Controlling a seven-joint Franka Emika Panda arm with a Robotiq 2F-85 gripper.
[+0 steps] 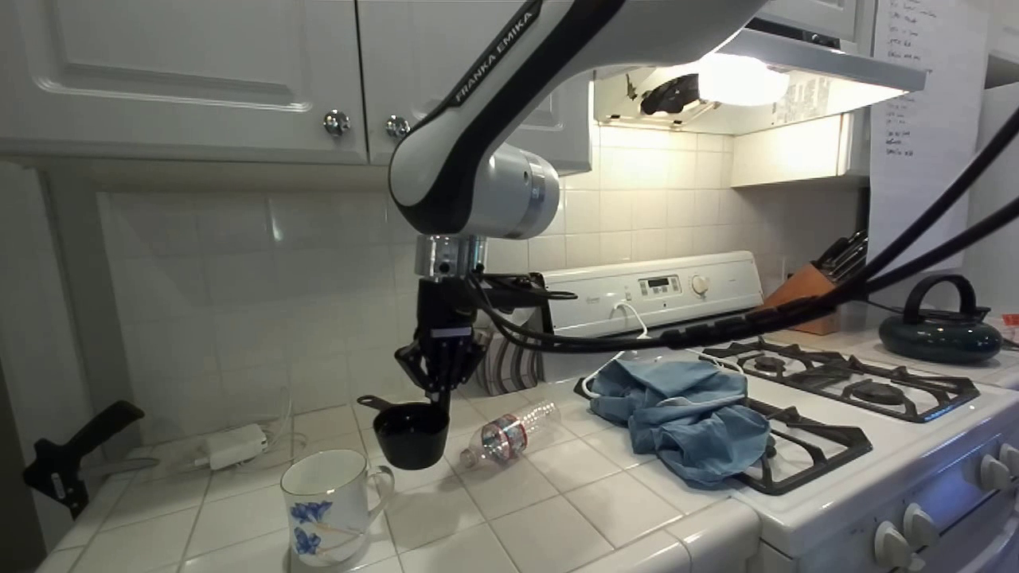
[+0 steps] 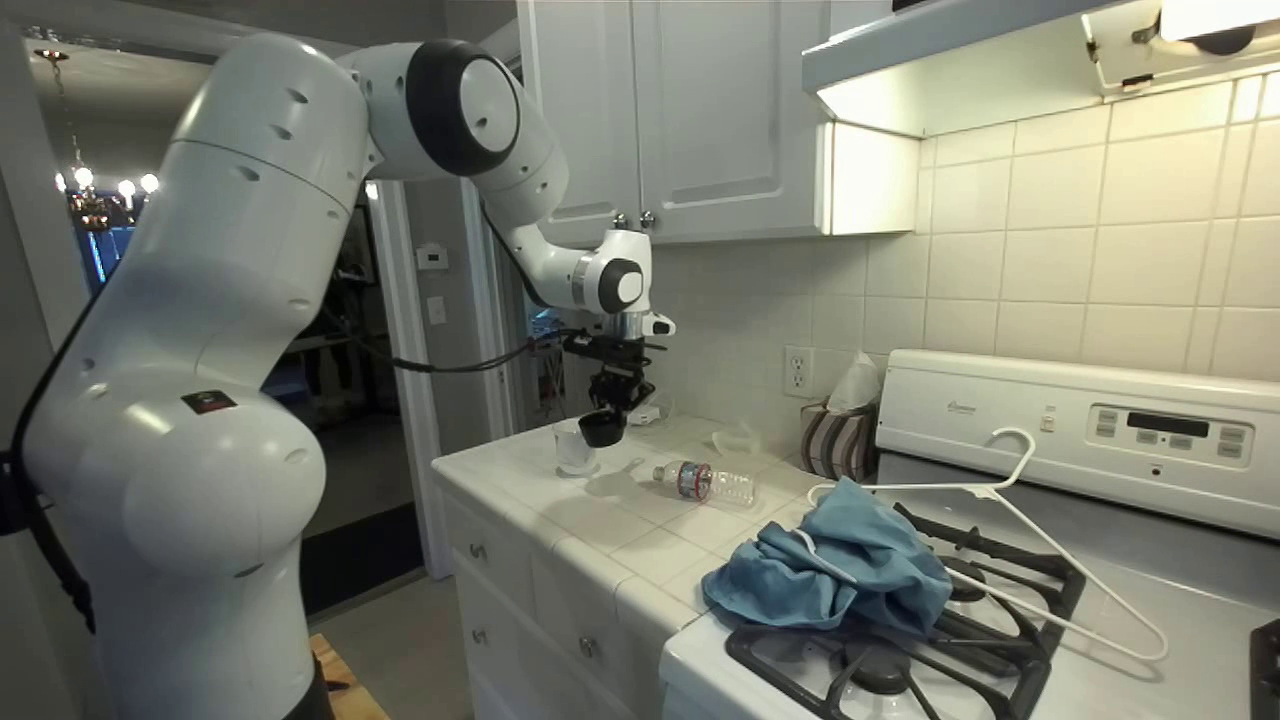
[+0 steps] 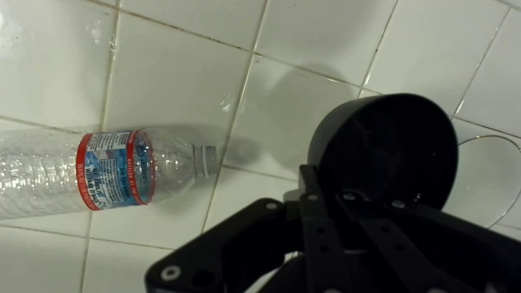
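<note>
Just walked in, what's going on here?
The robot's gripper is shut on a black cup, apparently by its rim, and holds it raised above the tiled counter. A mug stands upright near it, and a clear plastic bottle lies on its side on the counter. A blue cloth lies crumpled on the stove.
</note>
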